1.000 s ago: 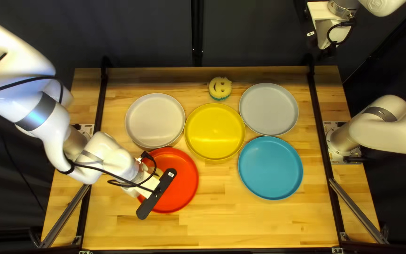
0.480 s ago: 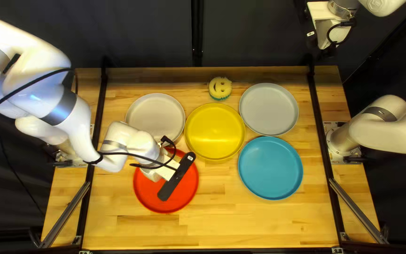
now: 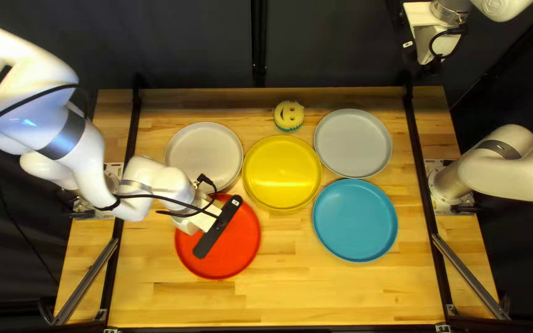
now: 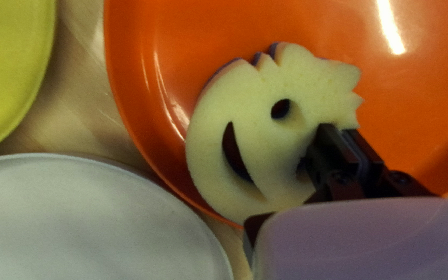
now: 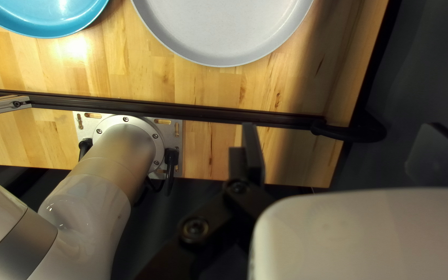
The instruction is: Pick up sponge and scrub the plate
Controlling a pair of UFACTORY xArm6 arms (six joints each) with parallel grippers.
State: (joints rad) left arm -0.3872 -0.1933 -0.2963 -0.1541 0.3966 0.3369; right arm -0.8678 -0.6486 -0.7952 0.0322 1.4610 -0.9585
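Note:
Over the red plate (image 3: 232, 246) hangs my left gripper (image 3: 218, 227), its fingertips hidden in the top left view. In the left wrist view my left gripper (image 4: 340, 128) is shut on one edge of a pale yellow smiley sponge (image 4: 270, 88) with a spiky rim, a darker layer showing beneath it. The sponge lies over the plate (image 4: 172, 31), which looks orange-red there, near its rim. My right gripper (image 3: 428, 66) is up beyond the table's far edge. In the right wrist view my right gripper (image 5: 340, 142) is open, with nothing between its fingers.
Around the red plate stand a white plate (image 3: 204, 157), a yellow plate (image 3: 282, 172) and a blue plate (image 3: 355, 220). A grey plate (image 3: 353, 143) is farther right. Another yellow sponge with a green underside (image 3: 289, 115) rests near the far edge.
My left gripper first moved right and toward the far edge over the red plate, then came back a little to the left. The right arm has stayed where it was.

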